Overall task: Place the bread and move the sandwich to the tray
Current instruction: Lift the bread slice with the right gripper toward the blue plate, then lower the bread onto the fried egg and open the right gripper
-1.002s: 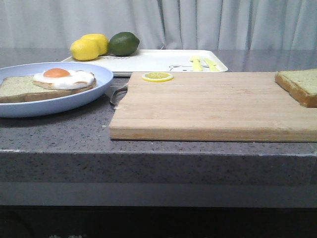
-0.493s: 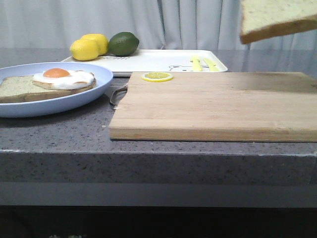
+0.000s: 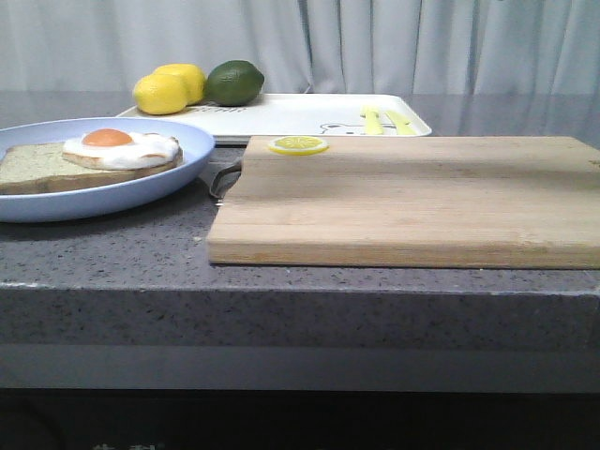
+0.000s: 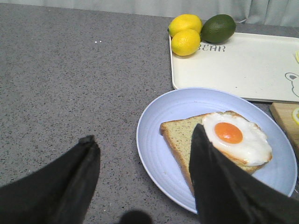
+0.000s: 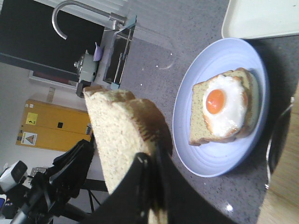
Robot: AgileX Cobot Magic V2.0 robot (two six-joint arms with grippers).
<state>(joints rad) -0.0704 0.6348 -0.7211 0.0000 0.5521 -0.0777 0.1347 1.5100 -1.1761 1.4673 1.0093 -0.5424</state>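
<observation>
Our right claw [image 5: 152, 186] grips the thick tan brown-crusted bread slice [image 5: 122, 135] aloft, to top the fried egg [image 5: 223, 109] on the pale blue plate [image 5: 187, 121] near the grey worktop's left edge; our left claw [image 4: 140, 182] hangs open.

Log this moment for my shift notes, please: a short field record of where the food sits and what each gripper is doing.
right gripper: shut on the bread, held in the air
left gripper: open, holding nothing, above the counter beside the plate
plate contents: one slice with a fried egg on top, no top slice yet
tray: two lemons and an avocado at its far left corner
cutting board: a lemon slice only
</observation>
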